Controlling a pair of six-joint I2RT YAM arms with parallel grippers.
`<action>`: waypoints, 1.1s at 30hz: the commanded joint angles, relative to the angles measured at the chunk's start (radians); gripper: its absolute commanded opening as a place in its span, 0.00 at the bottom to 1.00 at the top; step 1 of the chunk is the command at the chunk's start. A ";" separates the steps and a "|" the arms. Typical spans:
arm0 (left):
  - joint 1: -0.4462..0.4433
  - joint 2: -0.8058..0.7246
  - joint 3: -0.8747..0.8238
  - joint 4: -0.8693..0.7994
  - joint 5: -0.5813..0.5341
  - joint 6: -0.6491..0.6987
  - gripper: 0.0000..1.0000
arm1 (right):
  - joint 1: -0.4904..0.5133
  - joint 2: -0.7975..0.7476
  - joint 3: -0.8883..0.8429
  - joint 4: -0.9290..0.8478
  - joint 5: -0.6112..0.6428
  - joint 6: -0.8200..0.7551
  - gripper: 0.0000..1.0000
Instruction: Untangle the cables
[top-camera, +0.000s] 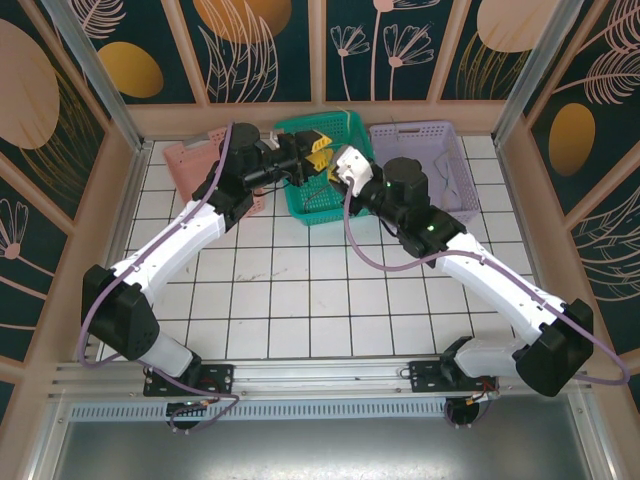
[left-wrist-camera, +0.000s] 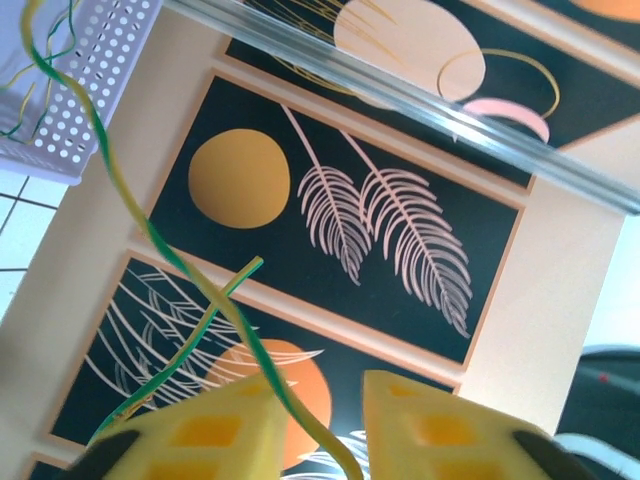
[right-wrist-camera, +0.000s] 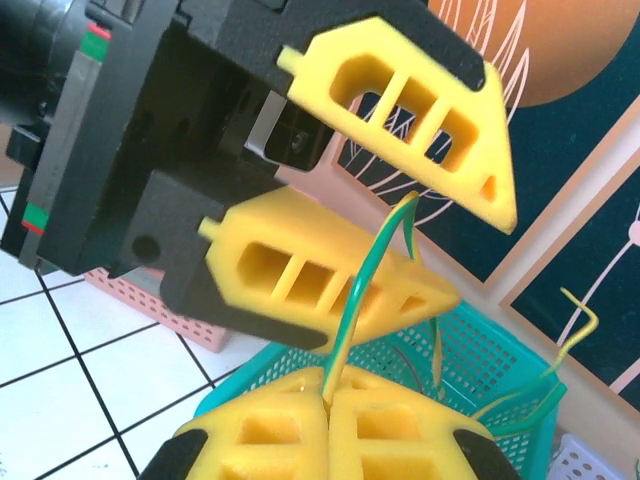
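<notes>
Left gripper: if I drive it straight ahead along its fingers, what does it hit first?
The green-and-yellow cable, which crosses at the tips of the left gripper. Beyond it the line seems to run to the patterned wall panel, though depth is hard to judge.

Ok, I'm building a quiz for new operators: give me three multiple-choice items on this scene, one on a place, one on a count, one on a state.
1. The left claw and right claw meet above which perforated plastic basket?
A pink
B teal
C lilac

2. How many perforated plastic baskets stand at the table's far edge?
A three
B two
C four

3. The right claw is:
A wide open
B shut on nothing
C shut on a thin green-and-yellow wire

Key:
1 B, both hang over the teal basket.
2 A, a pink basket, the teal basket and a lilac basket.
3 C, the wire is pinched at its closed tip.
</notes>
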 joint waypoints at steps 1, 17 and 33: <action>0.000 -0.001 -0.017 0.029 -0.011 -0.012 0.12 | 0.015 -0.034 -0.005 -0.032 0.000 -0.001 0.00; 0.029 -0.029 0.056 0.006 -0.289 0.589 0.00 | -0.136 0.074 0.101 -0.298 -0.648 0.816 0.00; 0.031 -0.016 0.011 0.038 -0.169 0.710 0.00 | -0.383 -0.030 0.131 0.001 -0.683 1.252 0.48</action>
